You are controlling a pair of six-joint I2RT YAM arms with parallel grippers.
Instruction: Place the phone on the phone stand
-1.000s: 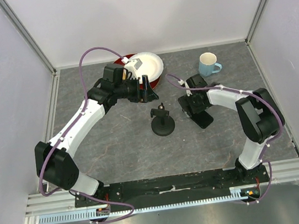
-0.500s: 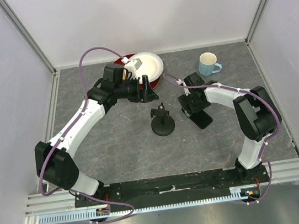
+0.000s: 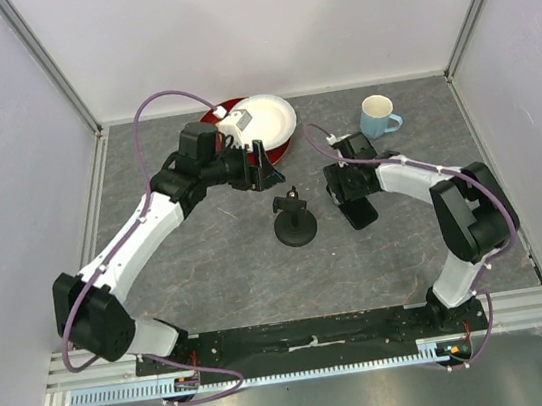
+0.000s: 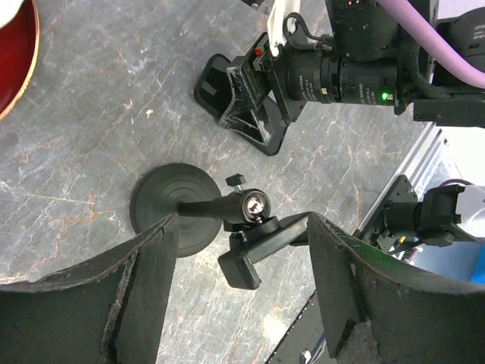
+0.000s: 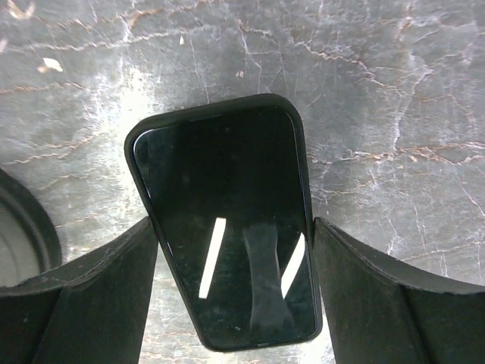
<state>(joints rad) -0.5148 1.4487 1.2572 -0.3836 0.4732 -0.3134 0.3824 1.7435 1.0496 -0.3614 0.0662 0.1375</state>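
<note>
1. The phone (image 5: 227,227) is face up, its glossy screen showing light reflections. In the top view the phone (image 3: 361,215) is just right of the stand (image 3: 294,224) and apart from it. We cannot tell whether it rests on the table (image 3: 209,262) or is raised slightly above it.

2. The right jaws straddle the phone from above. Their fingers (image 5: 91,296) meet both long edges of the phone with no visible gap, so we read these jaws as closed on the phone. The left wrist view shows the same grip, with one end of the phone (image 4: 220,85) projecting beyond the fingers.

3. The stand (image 4: 163,211) is upright on its round base at mid-table. Its post carries a small clamp head. The rim of its base shows at the left edge of the right wrist view (image 5: 19,227).

4. The left jaws are spread wide and hold nothing. They hang above the table between the stand and the plates. In the left wrist view the stand's head appears between the fingers (image 4: 121,303), lower down and clear of both.

5. At the rear, a white plate (image 3: 271,118) sits on a red plate (image 3: 212,116). A mug (image 3: 377,114) is at the rear right, well apart from the phone.
</note>
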